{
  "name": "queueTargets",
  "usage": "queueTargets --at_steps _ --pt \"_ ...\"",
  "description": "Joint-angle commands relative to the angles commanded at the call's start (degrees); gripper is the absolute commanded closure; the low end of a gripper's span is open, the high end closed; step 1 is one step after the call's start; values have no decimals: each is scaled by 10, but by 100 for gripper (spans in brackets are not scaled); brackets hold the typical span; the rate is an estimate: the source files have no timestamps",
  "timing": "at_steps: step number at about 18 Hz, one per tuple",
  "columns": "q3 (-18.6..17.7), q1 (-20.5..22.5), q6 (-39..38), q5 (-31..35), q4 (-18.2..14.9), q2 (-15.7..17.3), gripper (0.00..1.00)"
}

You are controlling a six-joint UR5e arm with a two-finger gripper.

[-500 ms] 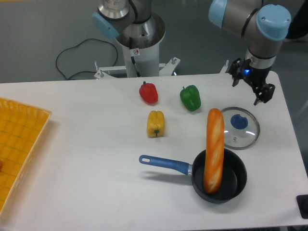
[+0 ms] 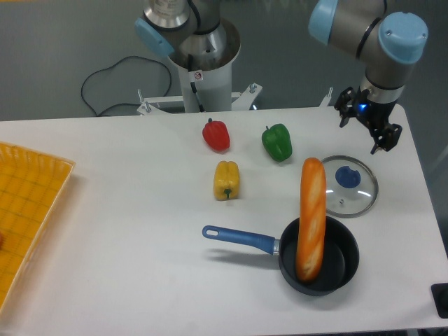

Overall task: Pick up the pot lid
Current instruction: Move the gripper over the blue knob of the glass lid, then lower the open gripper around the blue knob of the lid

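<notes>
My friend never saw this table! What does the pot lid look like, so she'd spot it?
Find the black pan with the long blue handle, low on the right of the picture. Just above it, beside the top end of the long bread, lies the pot lid. It's the flat, see-through circle with a blue knob in the middle; the pan is deep and black.

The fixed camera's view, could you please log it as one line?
Black two-finger gripper: open, empty | round transparent lid with blue knob: on white table, ungrasped

shiny metal-rimmed glassy lid (image 2: 355,199), glossy green pepper (image 2: 277,143), smooth blue pan handle (image 2: 239,236), smooth white table (image 2: 126,231)
</notes>
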Motion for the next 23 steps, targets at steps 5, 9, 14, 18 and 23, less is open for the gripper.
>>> queueTargets --at_steps 5,9,14,18,23 --pt "-15 4 -1 3 -1 -8 0" --pt "-5 5 0 -1 6 -43 0" --pt "3 8 -69 -4 47 -68 0" --pt "20 -6 -141 -14 48 -90 0" --pt "25 -15 -160 -14 51 -97 0"
